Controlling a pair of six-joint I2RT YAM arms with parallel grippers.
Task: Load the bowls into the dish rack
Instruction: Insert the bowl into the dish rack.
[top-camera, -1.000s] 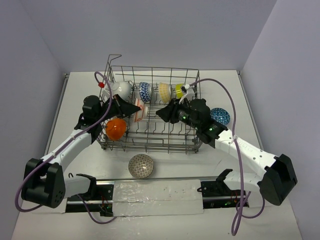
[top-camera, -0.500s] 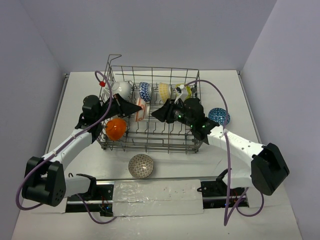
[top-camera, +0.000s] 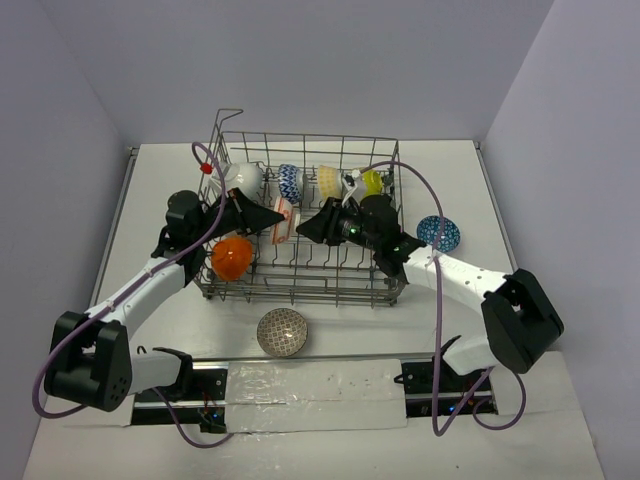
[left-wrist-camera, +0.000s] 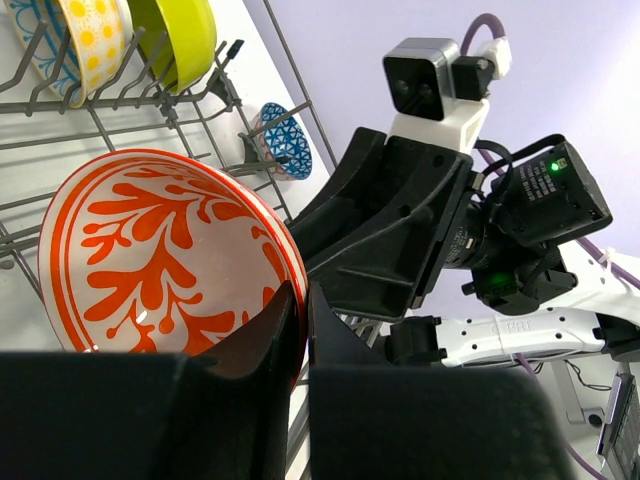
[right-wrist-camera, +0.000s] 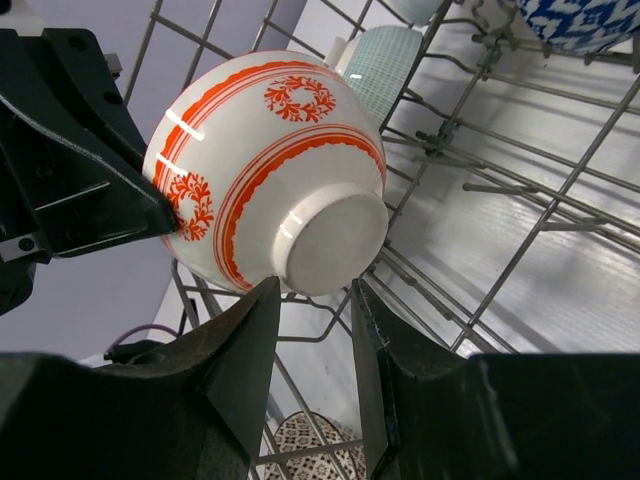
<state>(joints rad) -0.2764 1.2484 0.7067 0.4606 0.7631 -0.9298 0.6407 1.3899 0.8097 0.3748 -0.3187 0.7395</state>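
Progress: five bowls seated in dish rack (top-camera: 310, 296) | 12 o'clock row: white bowl (top-camera: 245, 178), blue-white bowl (top-camera: 290, 182), pale yellow bowl (top-camera: 330, 180), lime bowl (top-camera: 372, 182) | 8 o'clock: orange bowl (top-camera: 232, 257) | red-white bowl (top-camera: 283, 222) mid-rack, rim pinched in left jaws, not yet seated | right jaws half-open close by its foot, holding nothing | remaining on table (top-camera: 360, 325): grey bowl (top-camera: 282, 332) at 6 o'clock of rack, dark-blue bowl (top-camera: 440, 232) at 3 o'clock

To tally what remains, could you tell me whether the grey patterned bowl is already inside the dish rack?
No, the grey patterned bowl sits on the table outside the dish rack.

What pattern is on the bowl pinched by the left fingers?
White bowl with red-orange leafy sprigs inside; clearest in the left wrist view.
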